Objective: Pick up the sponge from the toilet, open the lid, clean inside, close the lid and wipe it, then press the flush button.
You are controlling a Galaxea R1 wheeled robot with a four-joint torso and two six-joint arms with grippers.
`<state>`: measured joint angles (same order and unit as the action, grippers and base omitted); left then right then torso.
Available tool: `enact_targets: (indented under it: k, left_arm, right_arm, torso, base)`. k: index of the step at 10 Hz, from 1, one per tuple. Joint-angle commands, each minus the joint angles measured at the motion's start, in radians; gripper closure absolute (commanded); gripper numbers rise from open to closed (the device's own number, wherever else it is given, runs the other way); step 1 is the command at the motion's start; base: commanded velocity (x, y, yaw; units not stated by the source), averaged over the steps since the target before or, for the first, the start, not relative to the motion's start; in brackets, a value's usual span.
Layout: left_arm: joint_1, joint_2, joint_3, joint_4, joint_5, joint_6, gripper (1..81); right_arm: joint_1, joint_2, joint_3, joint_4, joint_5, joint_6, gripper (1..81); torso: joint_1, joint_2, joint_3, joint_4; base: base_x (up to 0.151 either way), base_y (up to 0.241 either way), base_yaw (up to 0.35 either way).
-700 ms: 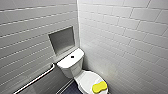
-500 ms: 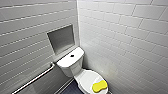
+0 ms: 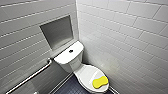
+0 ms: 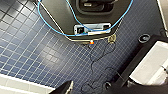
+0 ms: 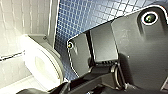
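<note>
The yellow sponge (image 3: 100,82) lies on the front part of the shut white lid (image 3: 86,72) of the toilet in the corner of the tiled room. Behind the lid, the small dark flush button (image 3: 71,51) sits in the middle of the flat white tank top (image 3: 65,57). In the right wrist view the white toilet (image 5: 41,66) stands beside the wall, some way off from my dark base (image 5: 130,45). Both grippers are open and hold nothing.
A metal grab bar (image 3: 32,75) runs along the left wall below a square niche (image 3: 58,32). White tiled walls close in behind and to the right of the toilet. The floor (image 4: 30,50) is dark blue mosaic, with a thin black cable (image 4: 96,58) lying near my base.
The whole head picture has shifted a little, so the toilet and sponge sit slightly higher in it. The camera moved; nothing in the room has moved.
</note>
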<state>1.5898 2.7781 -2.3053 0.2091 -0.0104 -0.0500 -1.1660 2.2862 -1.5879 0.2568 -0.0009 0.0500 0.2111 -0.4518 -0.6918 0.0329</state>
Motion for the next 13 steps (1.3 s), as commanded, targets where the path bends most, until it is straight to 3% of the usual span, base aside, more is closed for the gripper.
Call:
enact_targets:
  k: [1,5,7,8,9,11,13]
  left_arm:
    - [0.049,0.005,0.004,-0.002,0.079,0.004,1.0]
    - [0.094,0.055,0.009,0.003,0.078,0.006,1.0]
    - [0.157,0.123,0.007,0.009,0.025,0.006,1.0]
    - [0.171,0.138,0.007,0.019,-0.011,0.006,1.0]
    - [0.174,0.144,0.003,0.032,-0.011,0.006,1.0]
    - [0.174,0.135,0.003,0.022,-0.014,0.004,1.0]
    - [0.175,0.134,0.003,0.016,-0.016,0.004,1.0]
  right_arm:
    - [0.171,-0.054,0.027,0.12,-0.073,0.005,1.0]
    - [0.264,0.113,-0.151,0.177,-0.148,0.017,1.0]
    - [0.307,0.181,-0.219,0.228,-0.148,0.054,1.0]
    - [0.324,0.192,-0.224,0.248,-0.145,0.065,1.0]
    - [0.355,0.199,-0.222,0.269,-0.14,0.074,1.0]
    - [0.4,0.193,-0.218,0.315,-0.134,0.106,1.0]
    - [0.433,0.187,-0.231,0.325,-0.12,0.183,1.0]
  torso:
    - [0.064,-0.099,0.0,0.0]
    - [0.149,-0.235,-0.016,0.0]
    - [0.197,-0.311,-0.016,0.0]
    - [0.22,-0.348,-0.077,0.0]
    - [0.24,-0.38,-0.107,0.0]
    - [0.274,-0.435,-0.142,0.0]
    - [0.319,-0.506,-0.165,0.0]
  base:
    - [0.0,0.0,0.0]
    - [0.0,0.0,0.0]
    - [0.0,0.0,0.0]
    - [0.0,0.0,0.0]
    - [0.0,0.0,0.0]
    - [0.0,0.0,0.0]
    - [0.0,0.0,0.0]
